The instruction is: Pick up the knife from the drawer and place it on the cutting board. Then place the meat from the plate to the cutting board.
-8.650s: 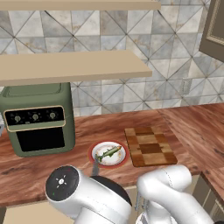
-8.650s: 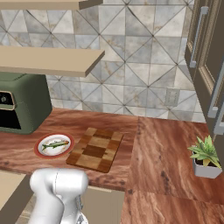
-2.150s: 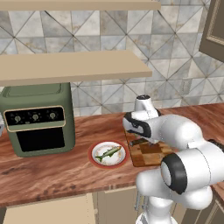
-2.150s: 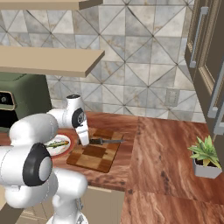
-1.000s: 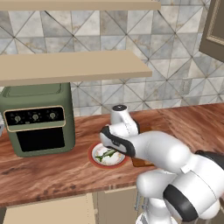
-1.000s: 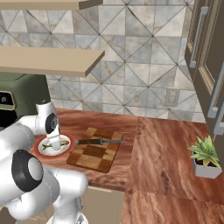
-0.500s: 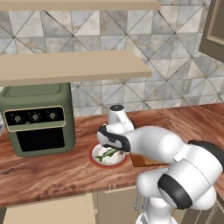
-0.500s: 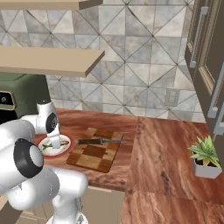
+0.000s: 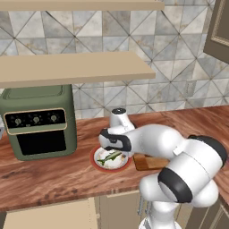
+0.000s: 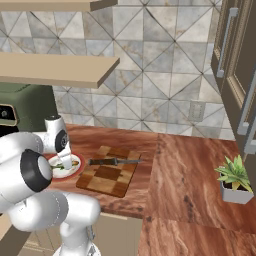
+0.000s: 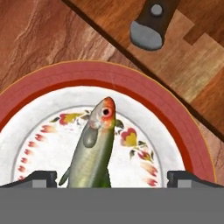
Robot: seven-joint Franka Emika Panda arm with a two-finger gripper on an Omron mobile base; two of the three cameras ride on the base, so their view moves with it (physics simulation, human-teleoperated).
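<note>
Now the arm bends low over the plate (image 11: 183, 131), gripper (image 11: 109, 177) pointing down, jaws apart astride the fish (image 11: 94, 148); knife (image 10: 114, 161) lies on the cutting board (image 10: 107, 177).

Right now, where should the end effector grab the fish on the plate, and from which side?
Probably across the fish's thick mid-body, coming straight down from above. It lies flat on the plate, long and narrow, and the open end effector already straddles it, one finger on each flank.
</note>
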